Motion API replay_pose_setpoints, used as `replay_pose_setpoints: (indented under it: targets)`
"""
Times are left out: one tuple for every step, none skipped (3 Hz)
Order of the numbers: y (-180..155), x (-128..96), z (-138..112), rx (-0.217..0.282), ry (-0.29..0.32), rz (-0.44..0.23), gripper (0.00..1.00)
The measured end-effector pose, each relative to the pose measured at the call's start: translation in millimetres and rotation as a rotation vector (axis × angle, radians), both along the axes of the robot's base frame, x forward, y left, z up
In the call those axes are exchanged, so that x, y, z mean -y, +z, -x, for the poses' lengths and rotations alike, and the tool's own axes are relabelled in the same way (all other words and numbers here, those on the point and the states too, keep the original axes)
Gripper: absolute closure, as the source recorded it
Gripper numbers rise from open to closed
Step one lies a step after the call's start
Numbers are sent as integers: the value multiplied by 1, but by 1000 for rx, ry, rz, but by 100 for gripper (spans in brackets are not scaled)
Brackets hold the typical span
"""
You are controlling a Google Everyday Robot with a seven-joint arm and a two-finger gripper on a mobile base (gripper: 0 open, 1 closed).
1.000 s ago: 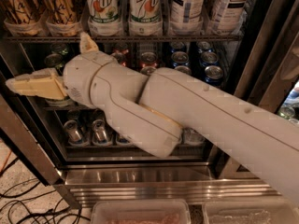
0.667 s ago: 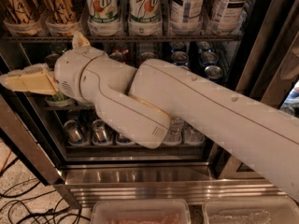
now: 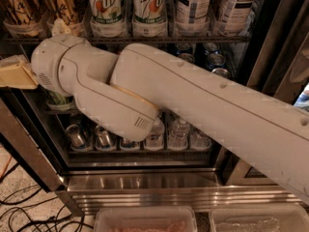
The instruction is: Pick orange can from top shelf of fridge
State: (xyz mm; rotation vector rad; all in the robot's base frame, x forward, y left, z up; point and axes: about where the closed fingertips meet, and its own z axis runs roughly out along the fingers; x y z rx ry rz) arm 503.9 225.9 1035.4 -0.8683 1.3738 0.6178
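Note:
Two copper-orange cans with dark script stand at the left end of the top shelf (image 3: pixel 159 40) of the fridge (image 3: pixel 34 153): one orange can (image 3: pixel 17 6) at the frame's left edge, another orange can (image 3: pixel 63 4) just right of it. My gripper (image 3: pixel 18 72) is at the far left, in front of the fridge's left frame. Its upper finger reaches above the edge of the top shelf and in front of the second orange can's base, touching neither. My thick white arm (image 3: pixel 193 100) crosses the view from the lower right and hides much of the middle shelf.
White-and-green 7up cans (image 3: pixel 104 8) and tall tea cans (image 3: pixel 193 6) fill the rest of the top shelf. Blue cans (image 3: pixel 215 59) show behind the arm. Short cans (image 3: pixel 77 135) and water bottles (image 3: pixel 179 132) sit lower down. Two clear bins (image 3: pixel 145 219) and floor cables (image 3: pixel 21 209) lie below.
The arm has swung left and closer to the camera. The gripper has shifted to the left edge of the view, its upper finger rising past the top shelf's edge.

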Motion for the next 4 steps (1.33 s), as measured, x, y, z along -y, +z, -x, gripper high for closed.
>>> replay_pose_setpoints:
  targets:
    - [3,1,0,8,-7,4,0]
    - [11,11,-2,22,-36,14,0]
    - [11,11,-2,22,-36,14,0]
    - [11,11,-2,22,-36,14,5]
